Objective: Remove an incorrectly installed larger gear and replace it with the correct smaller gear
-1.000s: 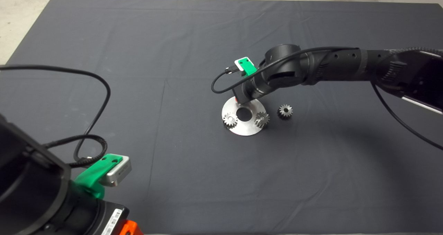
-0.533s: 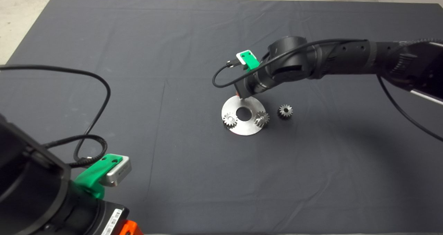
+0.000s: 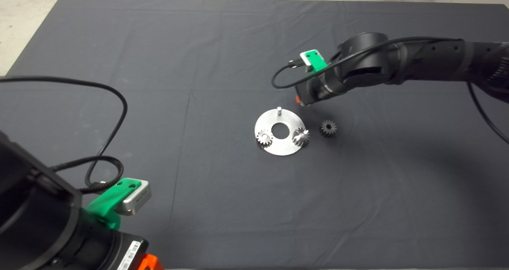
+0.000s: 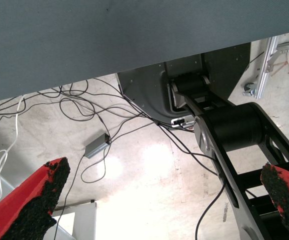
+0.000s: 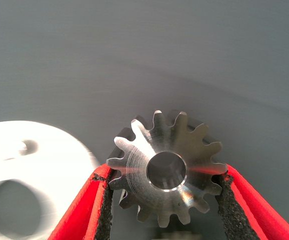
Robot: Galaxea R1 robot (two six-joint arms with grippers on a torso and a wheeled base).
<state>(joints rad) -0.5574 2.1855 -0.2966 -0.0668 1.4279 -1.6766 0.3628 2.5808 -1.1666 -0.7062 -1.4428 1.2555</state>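
My right gripper [image 3: 301,100] is shut on the larger gear [image 5: 197,150], a steel spur gear with coarse teeth and a centre hole. In the right wrist view the gripper [image 5: 165,175] clamps it between both pads above the mat. In the head view the gripper hangs just beyond the round steel plate [image 3: 280,147], towards its right, and hides the gear. The plate carries two small gears [image 3: 263,137] [image 3: 301,136] and a bare pin [image 3: 279,111]. The loose smaller gear [image 3: 328,127] lies on the mat right of the plate. My left gripper [image 4: 169,190] is open and parked at the lower left.
The plate's blurred edge [image 5: 59,150] shows in the right wrist view beside the held gear. A black cable [image 3: 111,103] loops over the mat at the left. The left wrist view shows floor, cables and the robot's base beyond the mat.
My right gripper has lifted off the plate and moved right and away with the larger gear, uncovering the bare pin. The left arm has not moved.
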